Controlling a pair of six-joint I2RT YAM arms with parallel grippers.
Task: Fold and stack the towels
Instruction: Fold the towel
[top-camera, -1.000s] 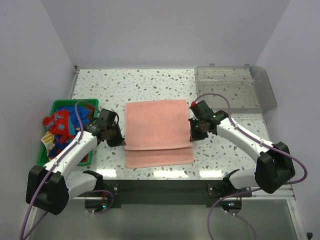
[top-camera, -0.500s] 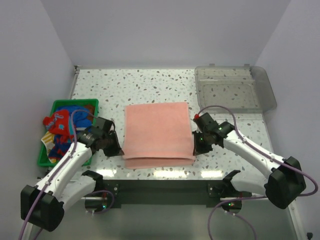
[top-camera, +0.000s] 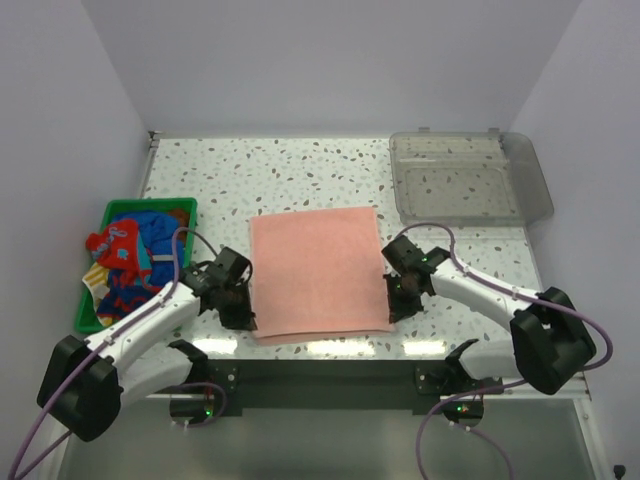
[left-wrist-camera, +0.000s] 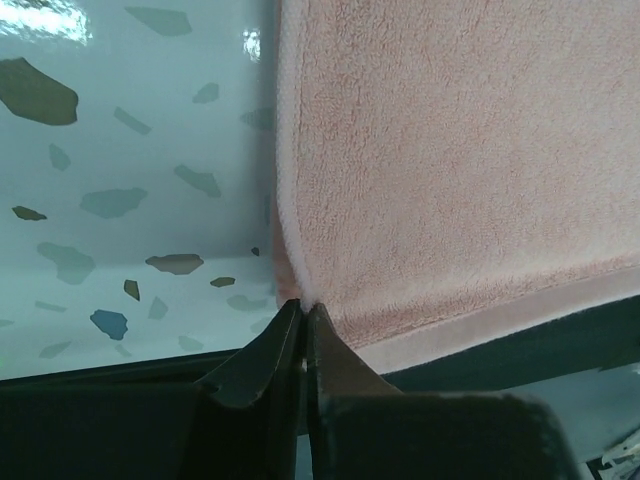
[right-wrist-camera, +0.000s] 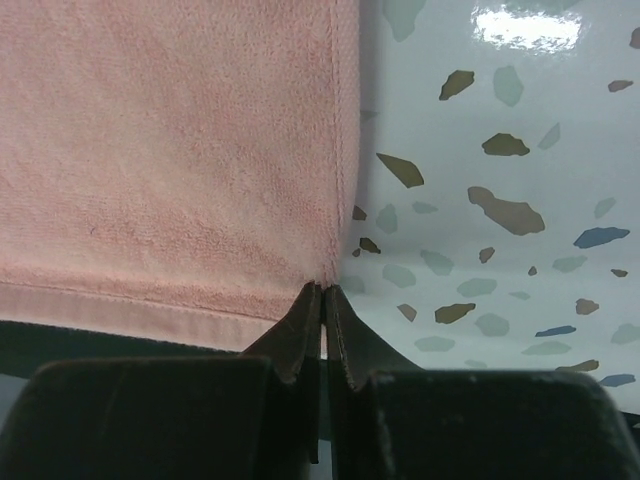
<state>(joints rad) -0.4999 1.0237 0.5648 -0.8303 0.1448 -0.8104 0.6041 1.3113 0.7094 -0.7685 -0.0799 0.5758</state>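
Pale, bare walls close in a speckled terrazzo desk (top-camera: 300, 170) on three sides. At its middle lies the salmon pink towel (top-camera: 315, 270), folded flat into a near-square, its near edge a little short of the front edge of the desk. In the wrist views a paler hemmed strip of the lower layer peeks out beneath the upper layer along that near edge.

One arm reaches in to each near corner of the towel. The left arm (top-camera: 140, 325) comes in from the left; the left jaws are all but pressed together, only a thin slit between them, and their tips nip the cloth at its near-left corner. The right arm (top-camera: 480, 295) mirrors it on the other side – the right jaws are pressed tight, pinching the towel's right edge just above the hem.

A green basket (top-camera: 105, 215) stands at the left edge of the desk, well apart from the folded towel, holding the other towels (top-camera: 135, 250) in a heap – royal blue, blue with red pattern, a yellowish striped one at the near end. A clear tray (top-camera: 535, 190) sits at the far right corner.
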